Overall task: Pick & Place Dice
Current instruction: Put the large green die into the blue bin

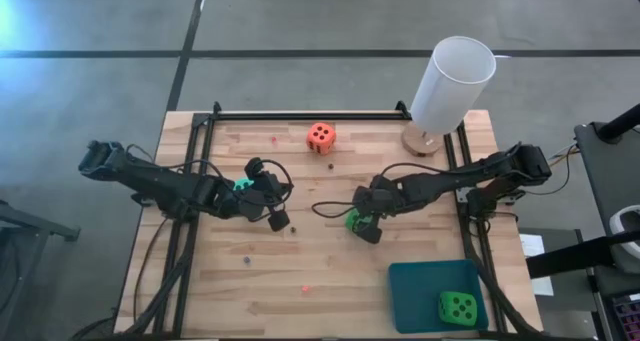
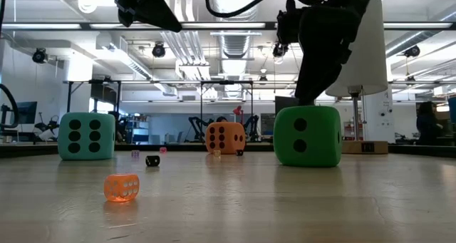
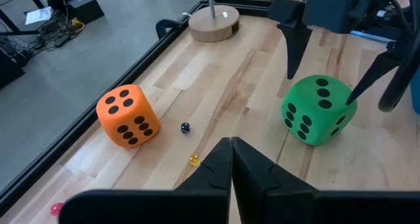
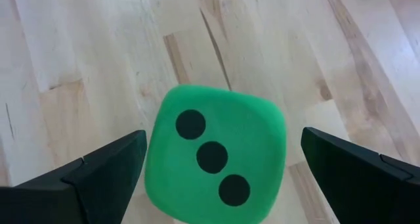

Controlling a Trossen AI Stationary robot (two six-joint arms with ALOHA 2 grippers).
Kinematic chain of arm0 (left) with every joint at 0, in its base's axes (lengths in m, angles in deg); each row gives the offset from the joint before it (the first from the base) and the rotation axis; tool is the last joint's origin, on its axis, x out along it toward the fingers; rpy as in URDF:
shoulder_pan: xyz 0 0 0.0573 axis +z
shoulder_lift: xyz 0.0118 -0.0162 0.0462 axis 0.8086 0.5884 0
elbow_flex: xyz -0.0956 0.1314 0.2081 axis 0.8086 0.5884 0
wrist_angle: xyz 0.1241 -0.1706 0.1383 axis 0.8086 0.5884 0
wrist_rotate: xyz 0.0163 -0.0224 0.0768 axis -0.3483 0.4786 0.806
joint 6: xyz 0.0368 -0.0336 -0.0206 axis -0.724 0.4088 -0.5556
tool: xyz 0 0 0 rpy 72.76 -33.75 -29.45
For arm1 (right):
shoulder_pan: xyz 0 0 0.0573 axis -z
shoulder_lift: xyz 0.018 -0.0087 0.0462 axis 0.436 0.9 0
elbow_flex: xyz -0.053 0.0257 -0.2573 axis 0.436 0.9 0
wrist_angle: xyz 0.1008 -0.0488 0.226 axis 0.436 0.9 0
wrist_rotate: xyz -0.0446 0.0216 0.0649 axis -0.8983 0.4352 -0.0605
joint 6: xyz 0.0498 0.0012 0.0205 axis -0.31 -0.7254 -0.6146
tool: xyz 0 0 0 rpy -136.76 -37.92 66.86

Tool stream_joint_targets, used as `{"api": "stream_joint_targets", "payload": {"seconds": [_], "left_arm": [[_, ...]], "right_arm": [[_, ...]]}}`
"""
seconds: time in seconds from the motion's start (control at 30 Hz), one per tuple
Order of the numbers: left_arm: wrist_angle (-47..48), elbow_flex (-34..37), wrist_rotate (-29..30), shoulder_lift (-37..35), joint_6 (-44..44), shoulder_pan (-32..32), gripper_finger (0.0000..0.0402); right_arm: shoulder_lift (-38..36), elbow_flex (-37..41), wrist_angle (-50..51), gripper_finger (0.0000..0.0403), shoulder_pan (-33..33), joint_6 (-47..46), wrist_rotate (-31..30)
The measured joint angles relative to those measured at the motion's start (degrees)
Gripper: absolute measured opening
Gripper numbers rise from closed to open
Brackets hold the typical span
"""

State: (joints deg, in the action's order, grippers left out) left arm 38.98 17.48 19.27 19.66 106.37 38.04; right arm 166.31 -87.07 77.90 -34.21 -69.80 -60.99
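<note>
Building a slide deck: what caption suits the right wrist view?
Open right gripper straddles a green die showing three pips on the wooden table.

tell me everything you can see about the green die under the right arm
The green die is a bright green, soft-looking cube with rounded corners and dark pips. It sits flat on the wooden table, near the middle. Three pips face up; the left wrist view also shows a six and a two on its sides. The right hand hangs open over it, one finger on each side, not yet closed on it. Only the table touches it.
</note>
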Motion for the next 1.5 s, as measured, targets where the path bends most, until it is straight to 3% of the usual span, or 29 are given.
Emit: {"api": "stream_joint_targets", "payload": {"seconds": [1.5], "left_arm": [[0.0,0.0,0.0,0.0,0.0,0.0,0.001]], "right_arm": [[0.5,2.6,-2.2,0.04,-0.1,-0.9,1.8]]}}
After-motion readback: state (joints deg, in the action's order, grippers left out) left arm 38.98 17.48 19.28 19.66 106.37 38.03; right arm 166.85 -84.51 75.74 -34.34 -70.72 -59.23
